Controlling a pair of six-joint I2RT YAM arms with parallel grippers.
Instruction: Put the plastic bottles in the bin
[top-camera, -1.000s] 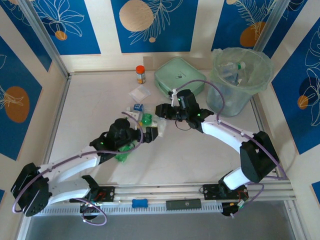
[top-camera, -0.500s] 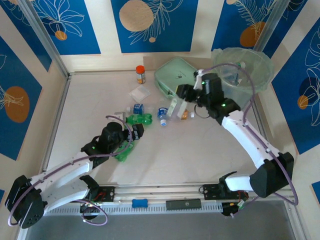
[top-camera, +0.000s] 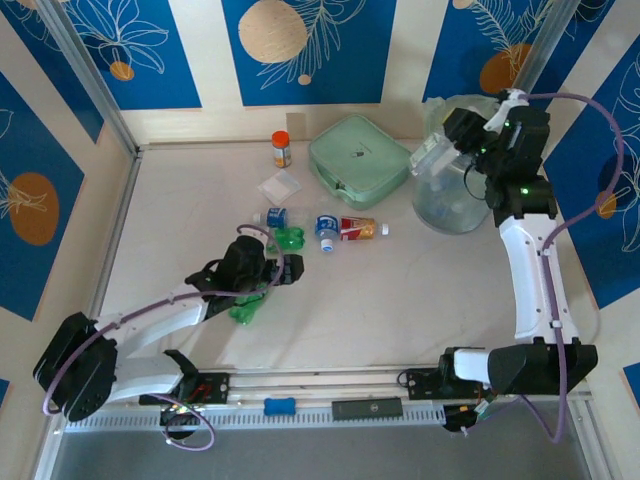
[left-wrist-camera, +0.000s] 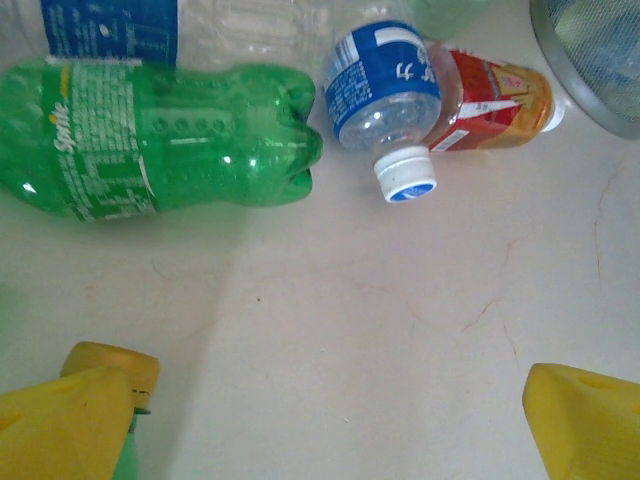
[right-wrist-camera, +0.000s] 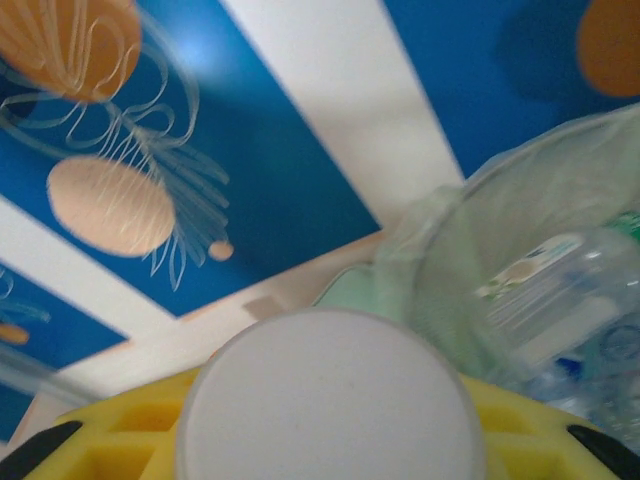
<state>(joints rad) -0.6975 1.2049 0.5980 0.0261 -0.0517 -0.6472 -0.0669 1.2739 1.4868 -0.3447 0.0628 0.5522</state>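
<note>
Right hand (top-camera: 445, 150) clamped on a clear plastic bottle (right-wrist-camera: 330, 400), held at the rim of the tall translucent green-lined bin (top-camera: 455, 210). Left hand (left-wrist-camera: 335, 425) spread wide, empty, low over the tabletop (left-wrist-camera: 400, 330). Lying just ahead: green Sprite bottle (left-wrist-camera: 160, 140), blue-labelled bottle (left-wrist-camera: 385, 95), red-labelled bottle (left-wrist-camera: 490, 95).

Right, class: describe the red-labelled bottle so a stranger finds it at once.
Find the mint-green square case at the back. In front of it lies a row of bottles; the red-labelled bottle ends it on the right. Its neighbour, the blue-labelled bottle, has no red.
</note>
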